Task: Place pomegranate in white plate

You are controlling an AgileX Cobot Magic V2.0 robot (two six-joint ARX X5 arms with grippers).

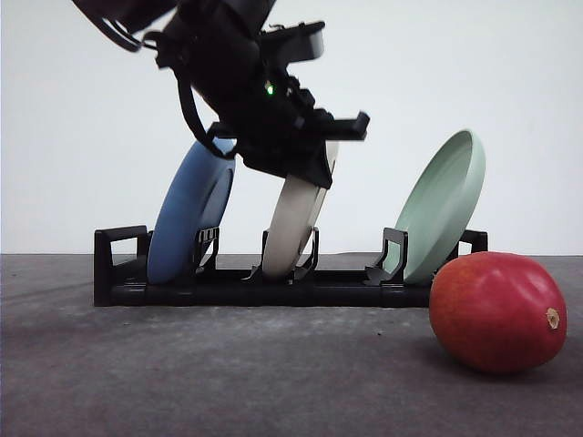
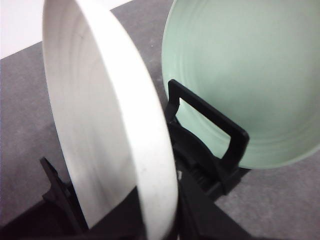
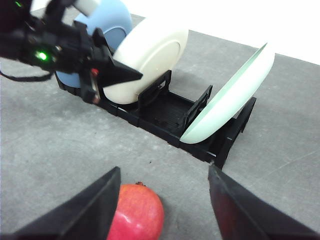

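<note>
Left gripper [image 1: 319, 155] at upper rim of white plate [image 1: 293, 218], grip state unclear. Plate stands tilted in middle slot of black rack [image 1: 228, 287]. Right gripper [image 3: 162, 200] spread wide, hovering above pomegranate [image 1: 497, 312], which lies on table [image 1: 228, 373] near rack's right end.

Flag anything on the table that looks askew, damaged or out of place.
Nothing looks damaged or spilled. The blue plate, white plate and pale green plate all lean in the black rack, as its slots hold them. The pomegranate lies loose on the table beside the rack's green-plate end.
</note>
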